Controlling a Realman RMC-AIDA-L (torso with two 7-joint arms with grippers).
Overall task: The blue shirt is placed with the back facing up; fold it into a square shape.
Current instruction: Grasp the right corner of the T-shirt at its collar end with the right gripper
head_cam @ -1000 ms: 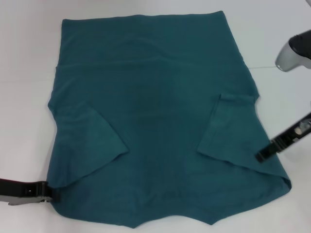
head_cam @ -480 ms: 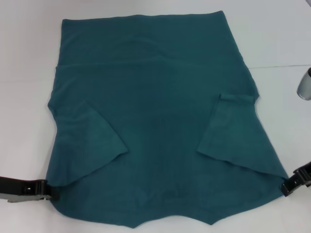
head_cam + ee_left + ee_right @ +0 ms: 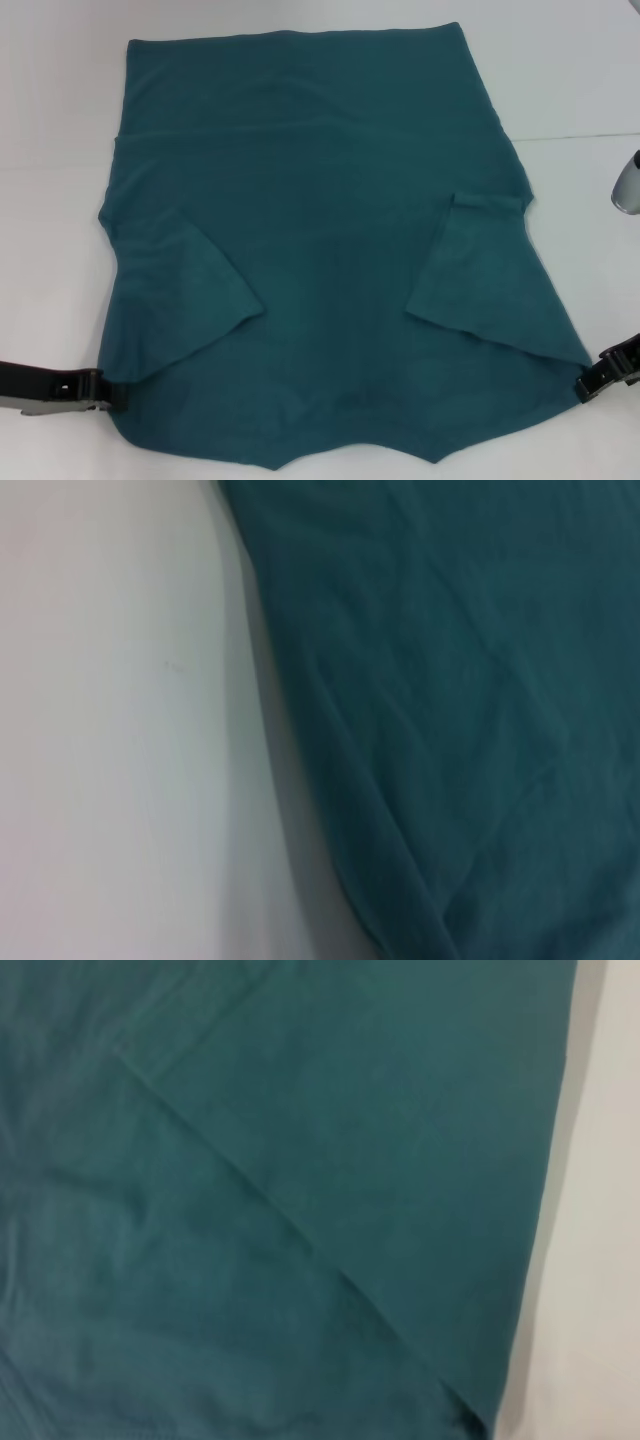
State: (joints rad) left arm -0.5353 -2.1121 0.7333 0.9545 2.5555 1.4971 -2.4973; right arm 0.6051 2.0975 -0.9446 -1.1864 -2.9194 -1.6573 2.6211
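The blue shirt (image 3: 320, 250) lies flat on the white table (image 3: 50, 200), plain side up. Both sleeves are folded inward onto the body, the left one (image 3: 185, 290) and the right one (image 3: 480, 270). My left gripper (image 3: 108, 395) lies low on the table at the shirt's near left corner, touching its edge. My right gripper (image 3: 585, 388) is at the shirt's near right corner, at the edge of the cloth. The left wrist view shows the shirt's edge (image 3: 480, 730) beside bare table. The right wrist view shows the cloth (image 3: 250, 1210) with a diagonal fold edge.
A grey part of my right arm (image 3: 627, 185) shows at the right edge of the head view. White table surrounds the shirt on the left, right and far sides. The shirt's near hem reaches the bottom of the head view.
My right gripper moved from the shirt's right side edge near the folded sleeve down to the near right corner. The left gripper and the shirt have stayed in place.
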